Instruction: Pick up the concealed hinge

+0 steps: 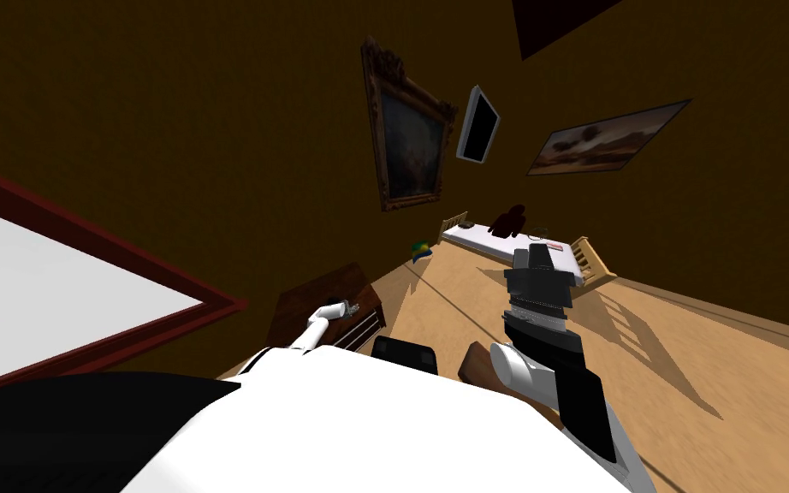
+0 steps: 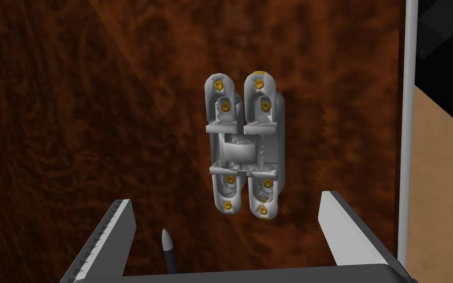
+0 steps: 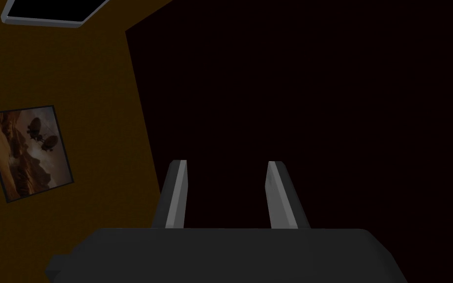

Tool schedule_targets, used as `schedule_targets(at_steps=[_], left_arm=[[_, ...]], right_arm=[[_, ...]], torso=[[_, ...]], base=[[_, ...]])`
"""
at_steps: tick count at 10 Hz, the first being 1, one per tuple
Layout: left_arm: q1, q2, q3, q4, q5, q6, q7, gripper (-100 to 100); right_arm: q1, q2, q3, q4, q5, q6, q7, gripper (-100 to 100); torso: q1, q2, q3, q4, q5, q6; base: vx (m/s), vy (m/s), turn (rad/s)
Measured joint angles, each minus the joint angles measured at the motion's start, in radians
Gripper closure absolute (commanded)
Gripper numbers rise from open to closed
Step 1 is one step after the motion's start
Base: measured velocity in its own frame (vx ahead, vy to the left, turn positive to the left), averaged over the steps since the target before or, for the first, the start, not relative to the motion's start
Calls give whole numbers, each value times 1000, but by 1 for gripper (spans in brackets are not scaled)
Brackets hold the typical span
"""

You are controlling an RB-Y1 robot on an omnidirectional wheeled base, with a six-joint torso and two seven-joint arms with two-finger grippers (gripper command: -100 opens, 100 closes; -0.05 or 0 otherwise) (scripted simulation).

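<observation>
The concealed hinge is light grey metal with gold screws at both ends. It lies flat on a dark brown wooden top. My left gripper hovers over it, open, with the hinge's near end just between the fingertips and the rest beyond them. Nothing is held. In the head view the left gripper reaches over a small dark wooden cabinet at my left front. My right gripper is raised in front of me, open and holding nothing.
A slim dark pointed thing lies by the left gripper's body. A white bar marks the wooden top's edge, with tan floor past it. A white-topped bed stands farther off. A red-framed white surface is at the left.
</observation>
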Motion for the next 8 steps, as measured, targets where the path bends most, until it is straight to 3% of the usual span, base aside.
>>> schedule_targets(at_steps=[5, 8], left_arm=[[-59, 31, 11, 163, 35, 28, -1, -100], [-80, 52, 20, 216, 39, 86, 25, -100]], right_arm=[[0, 0, 0, 0, 0, 0, 0, 0], [0, 0, 0, 0, 0, 0, 0, 0]], torso=[[0, -2, -1, 0, 0, 0], [-1, 0, 0, 0, 0, 0]], base=[[66, -22, -27], [55, -24, -10]])
